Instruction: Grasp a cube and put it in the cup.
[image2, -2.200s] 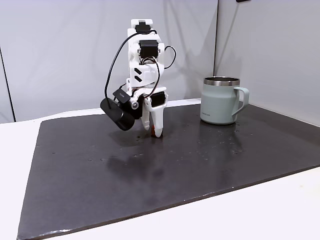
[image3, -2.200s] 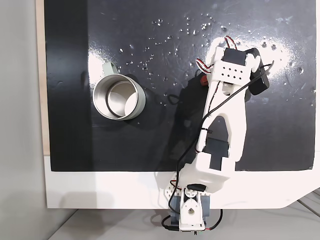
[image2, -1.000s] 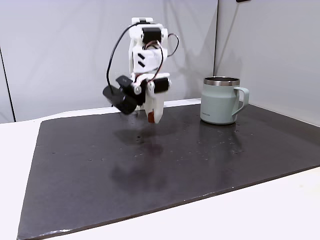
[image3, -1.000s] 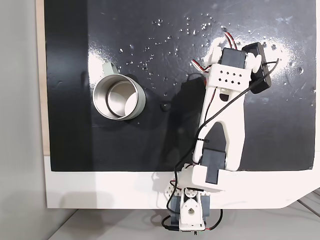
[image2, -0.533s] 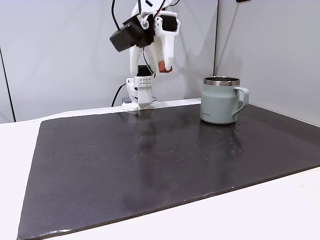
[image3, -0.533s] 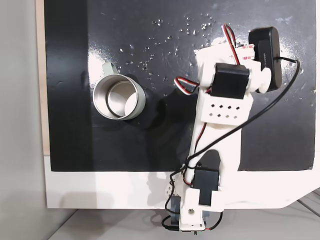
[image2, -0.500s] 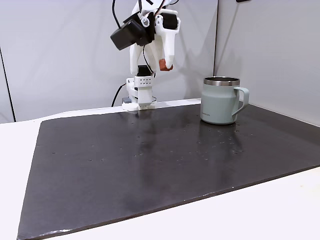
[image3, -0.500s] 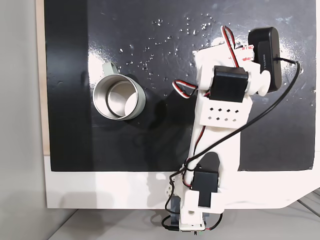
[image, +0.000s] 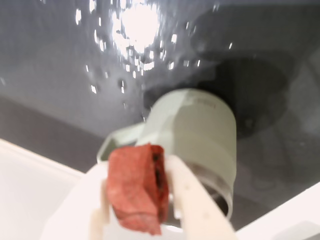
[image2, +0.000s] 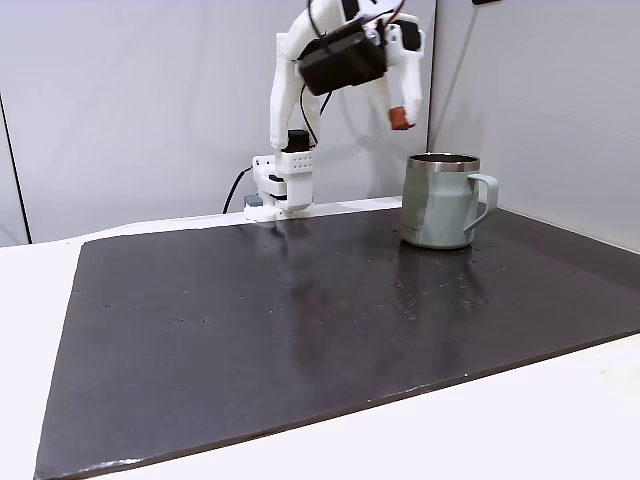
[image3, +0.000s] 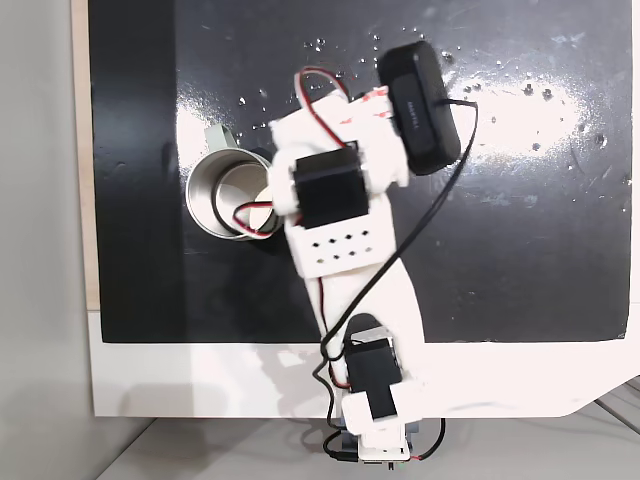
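Note:
My gripper (image2: 400, 116) is shut on the small red-orange cube (image2: 401, 122) and holds it in the air, just above and left of the cup's steel rim. The cup (image2: 438, 203), a pale grey-green mug with its handle to the right, stands upright on the dark mat. In the wrist view the cube (image: 135, 192) sits pinched between two white fingers (image: 192, 200), with the cup (image: 197, 135) right behind it. From above, the arm's white body overlaps the right side of the cup (image3: 212, 195), and the open mouth shows bare steel inside.
A dark mat (image2: 300, 330) covers most of the white table (image2: 560, 420). The arm's base (image2: 283, 188) stands at the mat's far edge, left of the cup. Grey wall panels rise close behind. A black camera housing (image3: 418, 95) rides on the wrist.
The arm has swung right with the cube in its grip, from high over the middle of the mat to just beside and above the cup's rim.

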